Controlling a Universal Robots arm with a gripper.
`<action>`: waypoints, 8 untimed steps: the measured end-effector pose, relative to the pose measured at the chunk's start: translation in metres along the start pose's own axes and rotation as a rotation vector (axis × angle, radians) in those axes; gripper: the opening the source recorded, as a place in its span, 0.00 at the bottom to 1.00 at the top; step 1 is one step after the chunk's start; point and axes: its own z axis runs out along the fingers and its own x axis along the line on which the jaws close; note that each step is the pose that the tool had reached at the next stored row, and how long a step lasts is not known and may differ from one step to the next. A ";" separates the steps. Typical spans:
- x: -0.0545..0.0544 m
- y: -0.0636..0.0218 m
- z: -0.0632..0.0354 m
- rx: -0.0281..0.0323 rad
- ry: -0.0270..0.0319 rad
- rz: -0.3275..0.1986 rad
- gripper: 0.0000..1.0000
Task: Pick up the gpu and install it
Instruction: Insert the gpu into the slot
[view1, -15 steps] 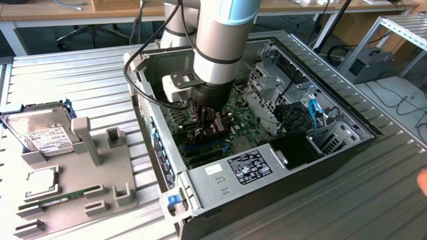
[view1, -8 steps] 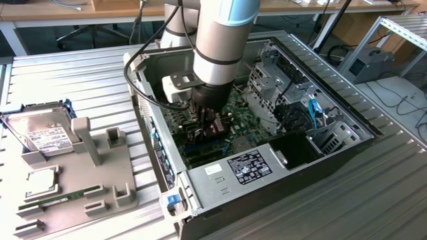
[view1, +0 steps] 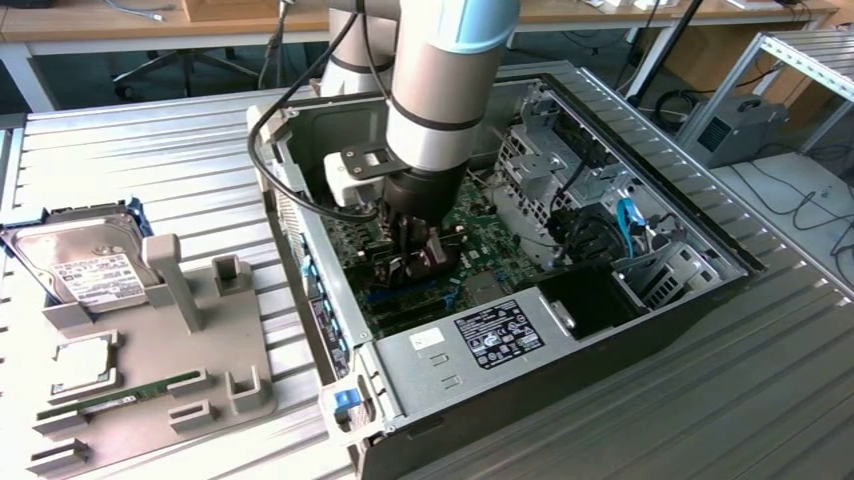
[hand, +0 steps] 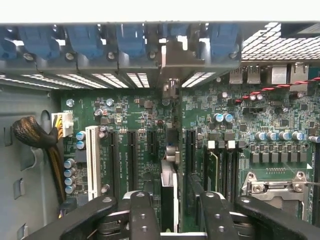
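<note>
Here, the thin green-and-black gpu card (hand: 169, 192) is seen edge-on, upright in a motherboard slot inside the open grey computer case (view1: 641, 190) — its long axis running straight away between the black gripper's (hand: 175, 215) parted fingers, apparently unclamped.

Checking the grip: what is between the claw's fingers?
The gpu, standing edge-on on the motherboard, lies between the fingers; the wrist view shows it.

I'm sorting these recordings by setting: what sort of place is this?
Probably a robotics lab or workshop set up for PC assembly: an open black desktop computer case on a ribbed metal workbench, a grey parts fixture holding a silver hard drive, and wooden desks behind.
</note>
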 end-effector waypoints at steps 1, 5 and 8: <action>0.000 0.0001 -0.0023 0.0004 0.0005 0.000 0.40; -0.002 0.0003 -0.0219 0.0016 0.0015 0.000 0.40; -0.003 0.0002 -0.0302 0.0017 0.0032 0.000 0.40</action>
